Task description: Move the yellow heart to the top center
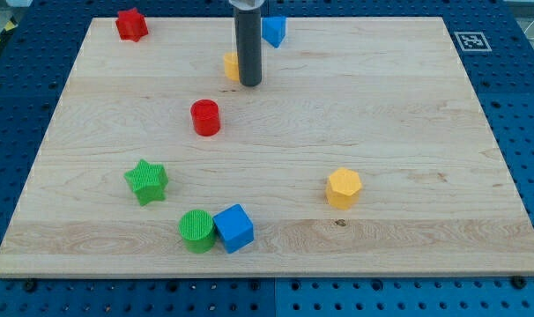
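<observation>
Eight blocks lie on your wooden board (408, 132). My tip (250, 84) is a plain rod end with nothing to open or close, and it stands near the top edge, a little to the view's left of centre. The yellow heart (232, 64) sits right against the rod on its left side; the rod hides most of it, so you see only a yellow sliver and the heart shape cannot really be made out. It looks to be touching the rod, though you cannot be sure of contact.

Just beside the rod on the view's right, close to the top edge, is a blue block (274, 30), its shape unclear. A red star (131, 24) lies in the top left corner. Below my tip, toward the board's middle, stands a red cylinder (205, 117), apart from the rod. Nearer the bottom left you have a green star (146, 181), and along the bottom edge a green cylinder (196, 231) touching a blue cube (234, 228). A yellow hexagon (344, 187) lies alone toward the bottom right.
</observation>
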